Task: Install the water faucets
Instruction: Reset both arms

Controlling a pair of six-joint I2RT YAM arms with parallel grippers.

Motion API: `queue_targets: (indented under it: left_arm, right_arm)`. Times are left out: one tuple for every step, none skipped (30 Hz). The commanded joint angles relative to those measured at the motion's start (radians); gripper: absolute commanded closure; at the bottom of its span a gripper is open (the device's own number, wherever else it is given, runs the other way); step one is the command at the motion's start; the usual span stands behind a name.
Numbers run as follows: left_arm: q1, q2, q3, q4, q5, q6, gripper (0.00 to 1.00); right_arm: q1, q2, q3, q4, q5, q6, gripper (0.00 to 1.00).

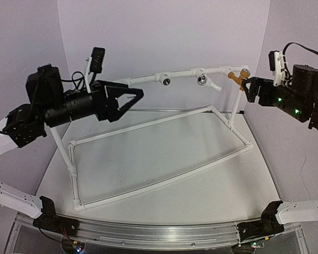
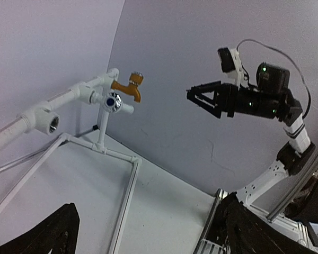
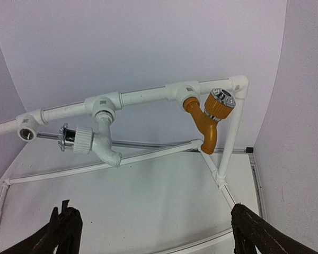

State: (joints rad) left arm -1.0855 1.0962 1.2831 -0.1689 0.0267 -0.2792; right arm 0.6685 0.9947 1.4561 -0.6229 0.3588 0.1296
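1. Both taps sit up on the top bar of the pipe frame. The white tap is in the middle and the orange tap is by the rt corner.
2. Could go wrong: the right gripper is just beside the orange tap. A small swing could bump it and twist it loose.
3. Also: the left gripper hangs near the bar's left end. If it bumps there, the light frame may slide on the surface.
4. Can't tell how tight the taps are. The white one's spout points off to the side, so it might sag or drop w/ a shake.
5. One hole in the bar has no tap, so maybe more work to do.
6. Left arm: up high, lying flat, pointing rt along the bar. Its gripper is spread wide w/ nothing in it.
7. Right arm: up high, pointing left at the orange tap. Its gripper is wide apart too, also holding nothing.
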Motion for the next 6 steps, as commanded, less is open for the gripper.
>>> queue_targets:
  left_arm:
    - [0.004,-0.032,0.092,-0.074,-0.092,0.012,0.00]
    - [0.004,-0.036,0.113,-0.079,-0.102,0.024,0.00]
    - [0.004,-0.041,0.129,-0.082,-0.115,0.036,0.00]
    - [0.004,-0.044,0.140,-0.083,-0.129,0.047,0.00]
    - [0.004,-0.046,0.150,-0.087,-0.142,0.054,0.00]
    - [0.004,-0.047,0.159,-0.092,-0.149,0.061,0.00]
  right_arm:
    - [0.000,-0.025,0.072,0.060,-0.034,-0.036,0.02]
    - [0.000,-0.028,0.080,0.073,-0.035,-0.031,0.02]
    - [0.000,-0.035,0.075,0.084,-0.050,-0.033,0.02]
    - [0.000,-0.050,0.058,0.117,-0.087,-0.043,0.02]
    - [0.000,-0.066,0.026,0.150,-0.098,-0.037,0.02]
    - [0.000,-0.071,0.019,0.164,-0.082,-0.019,0.02]
